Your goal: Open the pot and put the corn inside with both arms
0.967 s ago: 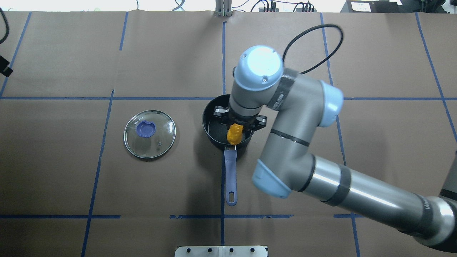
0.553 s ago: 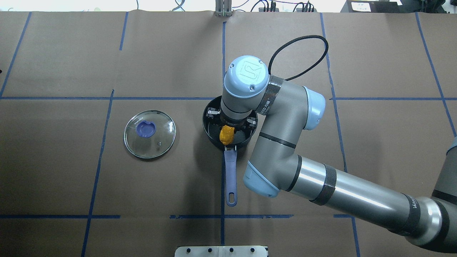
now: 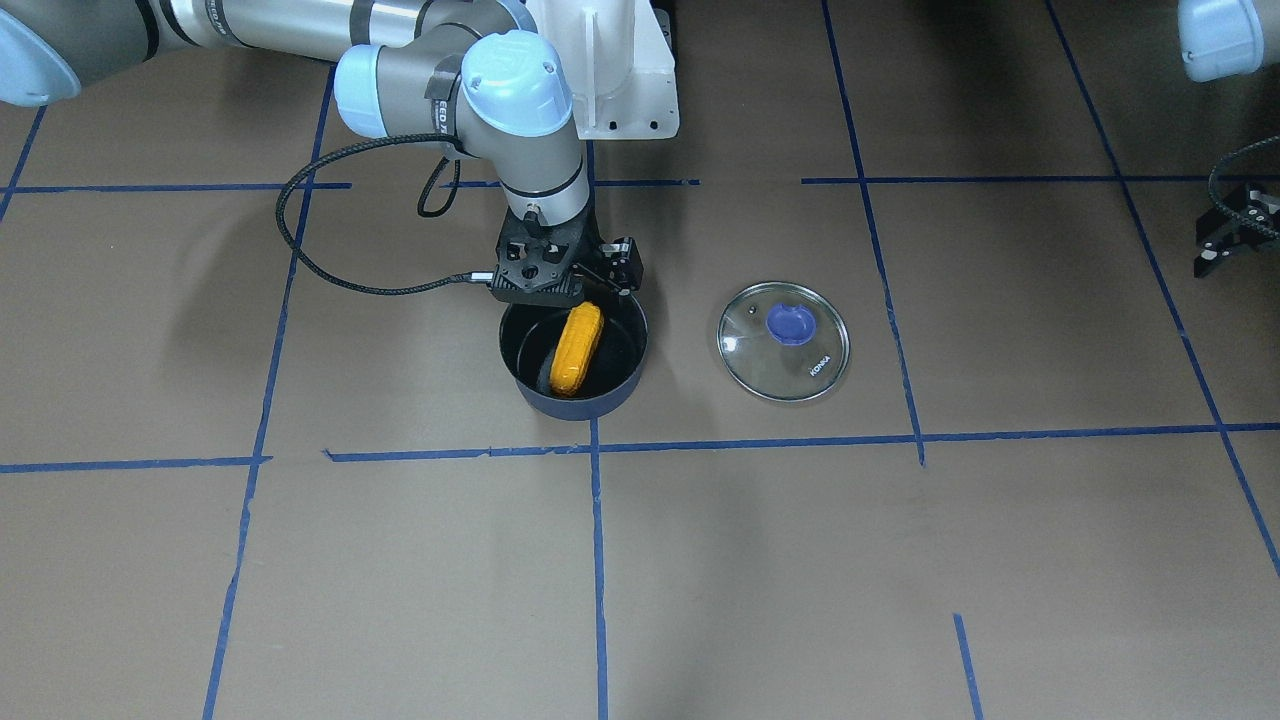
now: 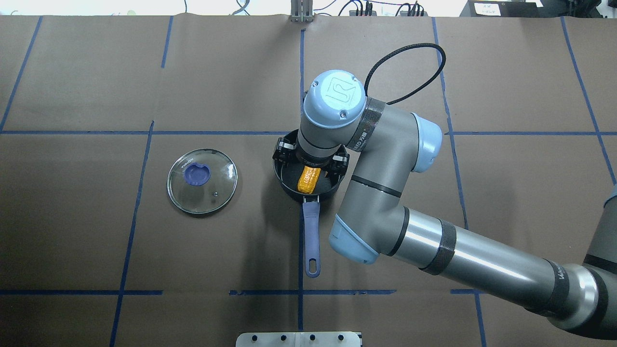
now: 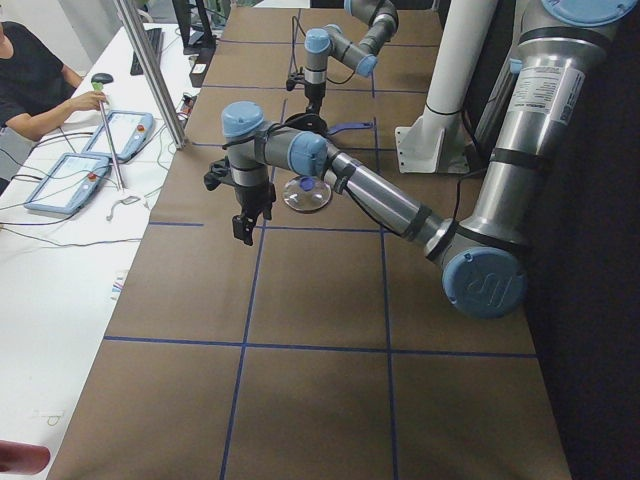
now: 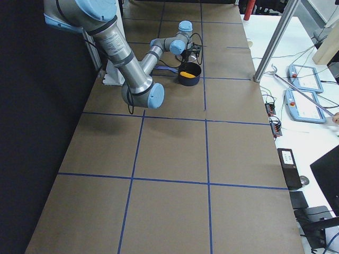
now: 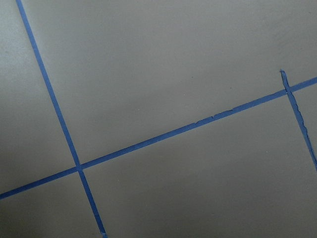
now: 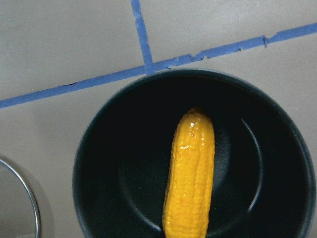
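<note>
Overhead ext, corn (image 4: 308, 179) in pot (image 4: 285, 187), under tool (image 4: 311, 160)

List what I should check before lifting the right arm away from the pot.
1. Corn inside: ok. The corn lies flat on the floor of the pot.
2. Corn released: ok. The right hand hangs over the pot's rim with its jaws spread, and the wrist view shows nothing touching the corn.
3. Lid out of the way: ok. The lid lies flat, knob up, apart from the pot.
4. Left hand clear: ok. The left hand is far off to the side.
5. Clearance over the handle: cannot tell.
</note>
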You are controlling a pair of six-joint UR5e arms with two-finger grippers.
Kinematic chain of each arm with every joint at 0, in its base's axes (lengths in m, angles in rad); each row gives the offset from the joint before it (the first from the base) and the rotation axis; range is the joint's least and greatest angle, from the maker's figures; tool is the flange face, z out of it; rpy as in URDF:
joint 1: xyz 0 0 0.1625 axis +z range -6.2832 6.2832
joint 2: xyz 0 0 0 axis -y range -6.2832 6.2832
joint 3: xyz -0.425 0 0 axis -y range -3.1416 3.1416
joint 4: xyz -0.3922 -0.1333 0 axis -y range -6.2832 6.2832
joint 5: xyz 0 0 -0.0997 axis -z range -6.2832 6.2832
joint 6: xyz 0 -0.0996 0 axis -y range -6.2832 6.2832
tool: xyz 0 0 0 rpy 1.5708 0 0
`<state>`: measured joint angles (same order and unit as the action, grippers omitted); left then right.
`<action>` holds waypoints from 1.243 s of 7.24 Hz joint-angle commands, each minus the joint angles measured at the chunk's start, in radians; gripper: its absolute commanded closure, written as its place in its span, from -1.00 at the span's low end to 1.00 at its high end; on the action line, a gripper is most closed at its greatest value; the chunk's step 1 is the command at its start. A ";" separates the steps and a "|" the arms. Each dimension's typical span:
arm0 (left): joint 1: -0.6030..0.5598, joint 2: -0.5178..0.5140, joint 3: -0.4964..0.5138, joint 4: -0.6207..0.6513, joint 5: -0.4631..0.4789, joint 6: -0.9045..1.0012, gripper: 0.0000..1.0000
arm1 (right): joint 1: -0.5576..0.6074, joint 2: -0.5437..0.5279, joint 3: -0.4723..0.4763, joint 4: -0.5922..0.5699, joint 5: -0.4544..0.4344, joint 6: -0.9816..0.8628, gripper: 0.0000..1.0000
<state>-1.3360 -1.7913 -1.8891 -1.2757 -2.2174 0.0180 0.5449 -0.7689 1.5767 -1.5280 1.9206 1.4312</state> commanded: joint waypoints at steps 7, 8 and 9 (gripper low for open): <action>-0.241 0.125 0.261 -0.007 -0.134 0.214 -1.00 | 0.316 -0.315 0.290 -0.006 0.153 -0.376 -1.00; -0.244 0.174 0.262 -0.046 -0.161 0.214 -1.00 | 0.389 -0.370 0.292 0.000 0.203 -0.499 -1.00; -0.244 0.235 0.263 -0.121 -0.162 0.211 -1.00 | 0.452 -0.418 0.292 0.000 0.266 -0.581 -1.00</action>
<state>-1.5754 -1.6233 -1.6302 -1.3284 -2.3675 0.2306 0.9164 -1.1253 1.8658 -1.5301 2.1156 0.9667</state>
